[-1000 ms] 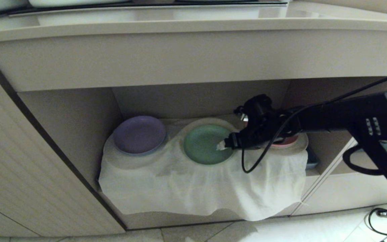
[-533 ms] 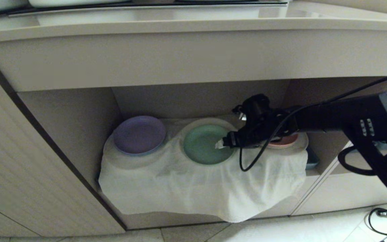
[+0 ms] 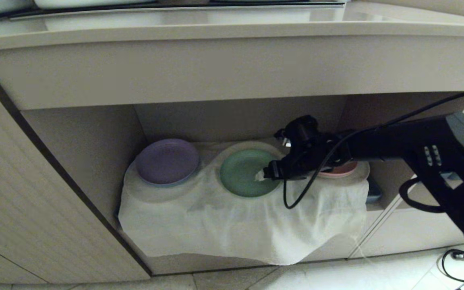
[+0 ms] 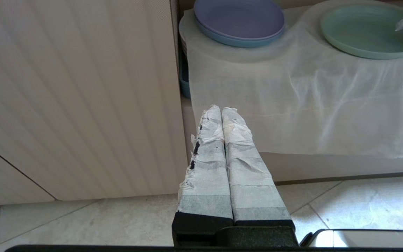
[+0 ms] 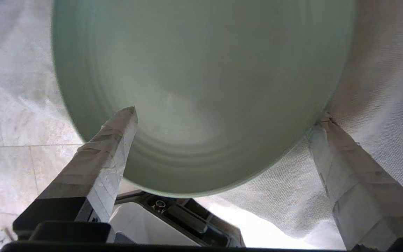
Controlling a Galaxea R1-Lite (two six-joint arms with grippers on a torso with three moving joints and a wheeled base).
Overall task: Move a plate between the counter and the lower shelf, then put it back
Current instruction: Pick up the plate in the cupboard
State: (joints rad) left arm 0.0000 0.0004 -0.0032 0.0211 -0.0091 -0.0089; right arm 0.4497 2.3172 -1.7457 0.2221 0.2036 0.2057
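Head view, left to right: purple plate (image 3: 167, 161), then the plate (image 3: 243, 173), mint-green, both lying on the white cloth (image 3: 232, 225) draped over the lower shelf (image 3: 95, 137), beneath the desk (image 3: 232, 28). Left gripper (image 4: 222, 115) hangs low before the ribbed cabinet door (image 4: 75, 91), its taped fingers (image 4: 208, 154) pressed together, holding nothing. Right gripper (image 5: 222, 115) reaches steeply downward into the shelf from the right, fingers (image 5: 107, 154) spread wide: one tip over the plate's inner surface, the other outside the rim against the cloth. Contact with the plate cannot be confirmed. A pink plate (image 3: 342, 171) sits partly hidden behind the right arm.
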